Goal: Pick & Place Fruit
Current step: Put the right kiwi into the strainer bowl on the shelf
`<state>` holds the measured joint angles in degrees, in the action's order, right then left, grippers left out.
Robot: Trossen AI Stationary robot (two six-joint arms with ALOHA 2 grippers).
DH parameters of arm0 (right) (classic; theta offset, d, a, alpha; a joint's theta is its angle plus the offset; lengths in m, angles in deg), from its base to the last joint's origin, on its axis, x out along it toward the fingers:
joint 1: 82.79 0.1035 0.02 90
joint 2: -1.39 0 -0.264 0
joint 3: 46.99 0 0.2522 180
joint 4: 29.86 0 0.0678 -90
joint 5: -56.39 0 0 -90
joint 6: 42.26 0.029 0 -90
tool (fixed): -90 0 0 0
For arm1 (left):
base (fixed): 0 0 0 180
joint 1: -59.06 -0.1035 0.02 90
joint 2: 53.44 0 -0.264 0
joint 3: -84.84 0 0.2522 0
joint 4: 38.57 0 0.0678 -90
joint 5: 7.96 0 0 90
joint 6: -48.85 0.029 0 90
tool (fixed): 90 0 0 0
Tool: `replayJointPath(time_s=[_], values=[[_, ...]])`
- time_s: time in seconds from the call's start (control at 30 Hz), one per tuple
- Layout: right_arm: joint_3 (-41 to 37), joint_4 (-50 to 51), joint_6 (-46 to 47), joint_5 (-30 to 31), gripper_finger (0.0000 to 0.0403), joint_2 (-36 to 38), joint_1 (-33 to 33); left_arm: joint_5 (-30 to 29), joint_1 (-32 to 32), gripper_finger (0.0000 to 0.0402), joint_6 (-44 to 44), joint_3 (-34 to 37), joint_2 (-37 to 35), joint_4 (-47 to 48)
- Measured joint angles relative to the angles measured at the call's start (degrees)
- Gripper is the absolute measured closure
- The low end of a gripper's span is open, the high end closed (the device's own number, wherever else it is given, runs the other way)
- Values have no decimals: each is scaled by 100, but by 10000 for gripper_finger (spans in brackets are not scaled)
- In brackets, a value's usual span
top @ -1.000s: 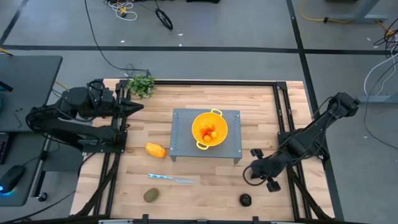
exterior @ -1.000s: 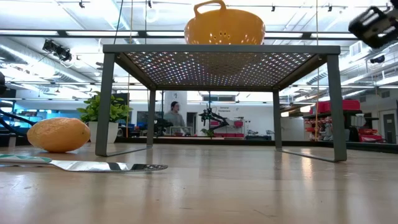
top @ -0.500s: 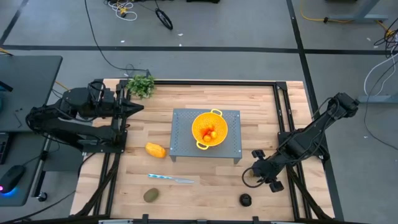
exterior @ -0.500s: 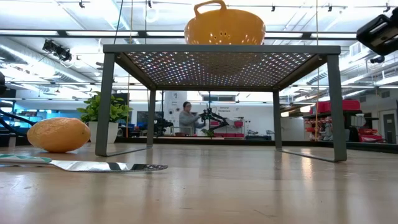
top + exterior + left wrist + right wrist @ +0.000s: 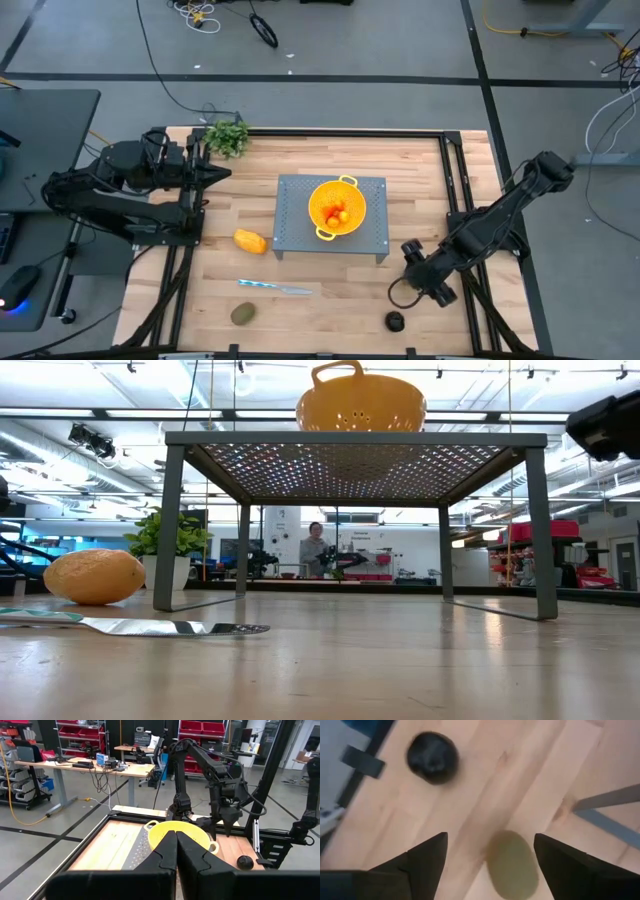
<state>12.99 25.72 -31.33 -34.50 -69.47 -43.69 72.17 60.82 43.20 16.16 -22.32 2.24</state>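
A yellow colander [image 5: 337, 207] holding a few orange-red balls [image 5: 340, 213] stands on a grey perforated stand [image 5: 372, 240]. A yellow-orange oblong fruit [image 5: 250, 241] lies on the table to the stand's left, and a brownish-green oval [image 5: 242, 314] near the front edge. A blackish round fruit [image 5: 395, 321] lies at the front right. My right gripper [image 5: 490, 857] hovers open, pointing steeply down over a second greenish oval [image 5: 512, 865], which lies on the wood between its fingertips, untouched. My left gripper [image 5: 176, 845] is shut and held level at the table's left edge.
A thin knife [image 5: 275, 288] lies between the oblong fruit and the front oval. A leafy green bunch [image 5: 227, 135] stands at the far left corner. The stand's legs [image 5: 170, 525] are close to the right gripper. A person [image 5: 315, 548] is in the room behind.
My right gripper has opened, rolled about its own axis, tipped further downward and sunk slightly toward the table over the greenish oval. The left arm has kept still. The person in the background has walked to the right.
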Motion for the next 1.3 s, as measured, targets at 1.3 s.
replayJointPath(time_s=[1.3], values=[[-810, -277, -1073, 488, 93, -373, -54, 0, -1, 398, -146, 0, 0, 2]])
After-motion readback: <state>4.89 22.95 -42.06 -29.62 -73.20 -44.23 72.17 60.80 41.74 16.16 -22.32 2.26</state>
